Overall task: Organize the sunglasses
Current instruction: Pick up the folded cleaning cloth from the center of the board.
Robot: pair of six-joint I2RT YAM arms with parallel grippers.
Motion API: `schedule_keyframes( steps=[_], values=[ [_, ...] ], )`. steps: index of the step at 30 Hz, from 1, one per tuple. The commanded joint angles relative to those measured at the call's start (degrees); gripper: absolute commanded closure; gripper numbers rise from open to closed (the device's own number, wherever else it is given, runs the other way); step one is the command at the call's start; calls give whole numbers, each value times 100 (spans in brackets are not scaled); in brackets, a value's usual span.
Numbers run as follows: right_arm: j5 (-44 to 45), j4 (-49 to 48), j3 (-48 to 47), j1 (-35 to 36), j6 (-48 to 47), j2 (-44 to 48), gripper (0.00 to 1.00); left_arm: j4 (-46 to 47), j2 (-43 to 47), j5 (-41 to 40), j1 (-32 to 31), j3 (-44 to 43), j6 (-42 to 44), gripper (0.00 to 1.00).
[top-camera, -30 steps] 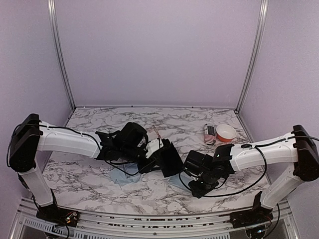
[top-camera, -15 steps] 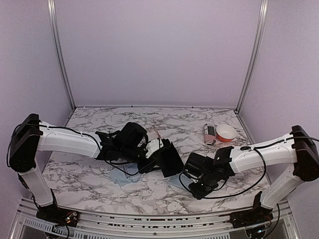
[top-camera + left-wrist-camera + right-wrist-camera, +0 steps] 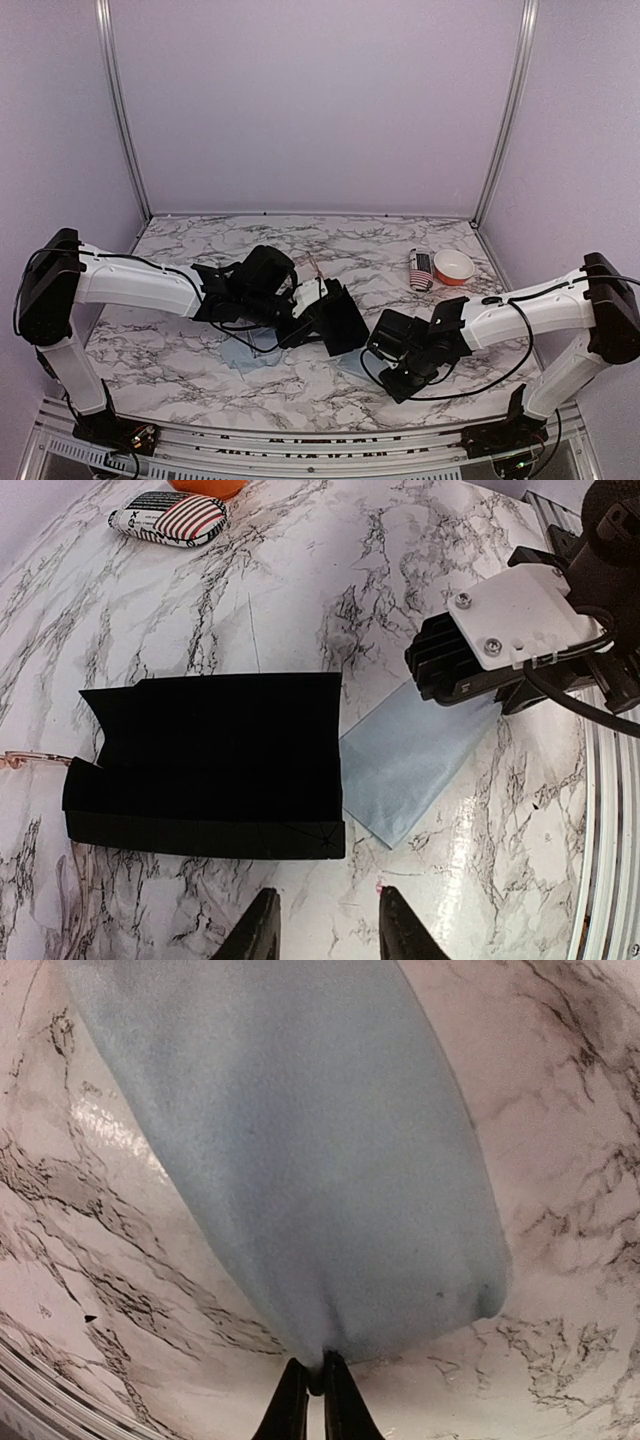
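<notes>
Clamped shut on the pale blue cloth (image 3: 300, 1160) with the right gripper (image 3: 309, 1400). Left gripper (image 3: 325, 935) half-spread, empty, beside the black case (image 3: 210, 765). Mid-desk (image 3: 400, 580), only a pink arm of the wire-framed sunglasses (image 3: 25, 761) showing at the case's far end, apart from both.

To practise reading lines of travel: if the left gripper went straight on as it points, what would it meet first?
The left gripper would probably meet the black case, at the corner beside the cloth, which lies just off that line. Its height above the table is unclear.
</notes>
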State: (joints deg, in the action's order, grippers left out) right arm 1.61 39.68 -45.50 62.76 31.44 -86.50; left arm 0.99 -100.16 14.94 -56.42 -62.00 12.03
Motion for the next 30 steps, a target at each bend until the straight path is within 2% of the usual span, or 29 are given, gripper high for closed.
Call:
schedule_keyframes(
  steps=[1,3,11,13,18,25,30],
  values=[
    [64,-178,101,43,11,-86,95,-25,168,69,9,21,21,66],
    [104,-193,131,43,19,-88,100,-22,175,91,9,20,22,66],
    [29,-57,344,43,218,528,100,-42,280,159,-66,121,250,62],
    [-43,-33,392,41,267,755,100,-53,301,194,-159,141,366,58],
    [-199,79,528,64,392,1068,100,-66,259,266,-480,176,803,58],
    [-361,137,733,134,332,1094,100,23,-180,225,-854,192,1528,53],
    [-338,189,759,149,319,1130,100,63,-608,204,-1000,109,1853,54]
  ],
)
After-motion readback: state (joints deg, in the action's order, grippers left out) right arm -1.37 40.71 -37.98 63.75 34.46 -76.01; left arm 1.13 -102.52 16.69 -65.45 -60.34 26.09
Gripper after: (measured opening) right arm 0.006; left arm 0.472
